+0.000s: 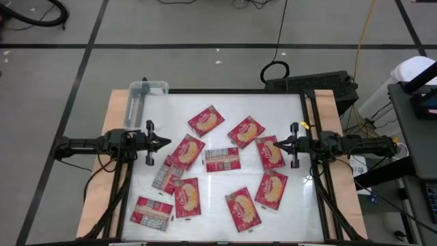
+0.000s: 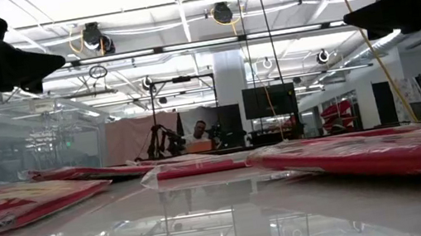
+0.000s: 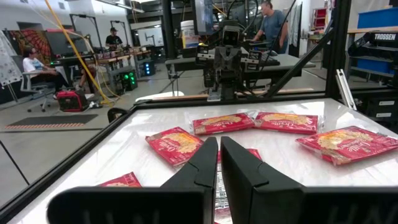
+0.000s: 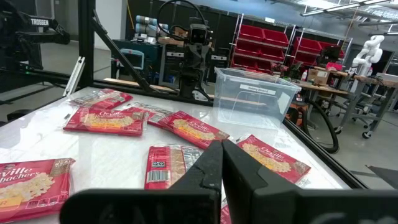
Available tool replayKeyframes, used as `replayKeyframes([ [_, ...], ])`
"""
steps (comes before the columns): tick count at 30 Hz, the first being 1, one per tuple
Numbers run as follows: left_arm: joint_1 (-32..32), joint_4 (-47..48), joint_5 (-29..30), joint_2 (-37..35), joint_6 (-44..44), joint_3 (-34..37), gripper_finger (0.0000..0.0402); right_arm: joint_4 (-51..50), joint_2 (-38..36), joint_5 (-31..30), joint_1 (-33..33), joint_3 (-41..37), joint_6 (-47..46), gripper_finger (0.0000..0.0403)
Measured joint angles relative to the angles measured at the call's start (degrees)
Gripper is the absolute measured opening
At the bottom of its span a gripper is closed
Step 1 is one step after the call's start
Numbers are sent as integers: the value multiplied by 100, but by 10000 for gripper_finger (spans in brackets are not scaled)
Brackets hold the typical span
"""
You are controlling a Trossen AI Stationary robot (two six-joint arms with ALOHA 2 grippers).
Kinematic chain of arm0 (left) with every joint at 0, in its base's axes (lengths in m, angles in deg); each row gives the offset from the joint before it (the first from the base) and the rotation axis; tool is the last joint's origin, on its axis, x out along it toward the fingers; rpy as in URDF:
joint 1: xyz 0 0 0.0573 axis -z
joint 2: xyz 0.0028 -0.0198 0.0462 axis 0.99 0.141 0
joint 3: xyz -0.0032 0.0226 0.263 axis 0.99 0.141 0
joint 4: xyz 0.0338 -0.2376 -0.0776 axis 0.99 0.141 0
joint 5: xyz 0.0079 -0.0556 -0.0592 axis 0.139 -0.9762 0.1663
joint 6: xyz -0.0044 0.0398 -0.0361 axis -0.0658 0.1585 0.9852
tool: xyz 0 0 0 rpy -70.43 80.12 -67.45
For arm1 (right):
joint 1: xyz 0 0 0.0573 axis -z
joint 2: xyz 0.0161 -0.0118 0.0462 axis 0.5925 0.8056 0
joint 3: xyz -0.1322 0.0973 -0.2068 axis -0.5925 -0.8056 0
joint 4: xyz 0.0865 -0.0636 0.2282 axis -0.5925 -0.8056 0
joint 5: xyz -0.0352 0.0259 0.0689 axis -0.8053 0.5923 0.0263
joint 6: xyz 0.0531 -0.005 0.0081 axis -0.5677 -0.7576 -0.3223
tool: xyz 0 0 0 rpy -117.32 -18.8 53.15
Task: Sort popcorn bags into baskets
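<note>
With my fingers closed and empty, the popcorn bags looked light, slippery; I'd pinch an edge.

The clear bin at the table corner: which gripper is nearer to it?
Left. The left gripper is just below the bin in the high view; the right gripper is across the table.

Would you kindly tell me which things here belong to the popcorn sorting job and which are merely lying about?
Part of the job:
- popcorn bags, red packets scattered flat over the table
- clear plastic basket, at a far corner of the table, nothing seen inside
- left end effector and right end effector, both shut, holding nothing

Just lying about:
- black cable looped on the floor beyond the table
</note>
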Motion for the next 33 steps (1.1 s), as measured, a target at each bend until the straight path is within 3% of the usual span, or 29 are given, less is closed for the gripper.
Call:
replayKeyframes([
  [15, 0, -1, 0, 0, 0, -1, 26, 19, 1, -1, 1, 1, 1, 0],
  [23, 1, -1, 1, 0, 0, 0, 26, 667, 0, -1, 0, 0, -6, 0],
  [28, 0, -1, 0, 0, 0, 0, 26, 739, 2, -10, 1, -2, -676, 0],
  [33, 0, -13, 0, 0, 0, 1, 26, 1535, 71, -298, -1, 40, -1510, 0],
])
